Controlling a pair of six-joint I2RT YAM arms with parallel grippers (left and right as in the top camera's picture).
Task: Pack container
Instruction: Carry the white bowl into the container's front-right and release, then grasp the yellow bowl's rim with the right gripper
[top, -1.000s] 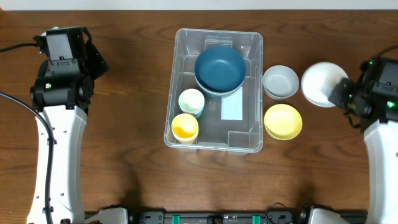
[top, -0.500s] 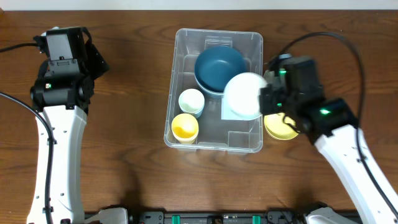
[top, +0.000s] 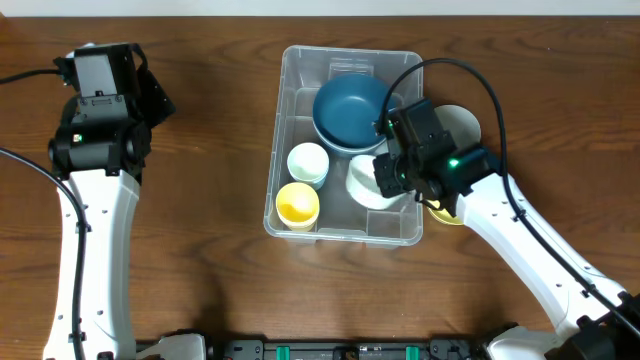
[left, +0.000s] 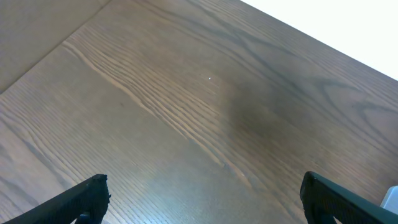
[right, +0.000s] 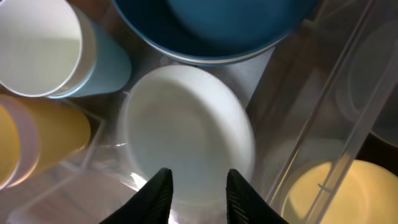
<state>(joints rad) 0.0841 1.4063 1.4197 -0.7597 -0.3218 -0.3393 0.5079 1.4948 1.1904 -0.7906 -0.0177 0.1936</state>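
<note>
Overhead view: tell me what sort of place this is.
Probably a robotics lab bench, not a kitchen: a left arm and a right arm stand at a wooden table, black cables trail, and a clear bin holds bowls.

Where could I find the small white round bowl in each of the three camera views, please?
Overhead: the small white round bowl lies in the large clear plastic container, near its right wall.
Left wrist: not in it.
Right wrist: centre of the picture.
Shared landmark: the big dark blue bowl, right beside it in both.
</note>
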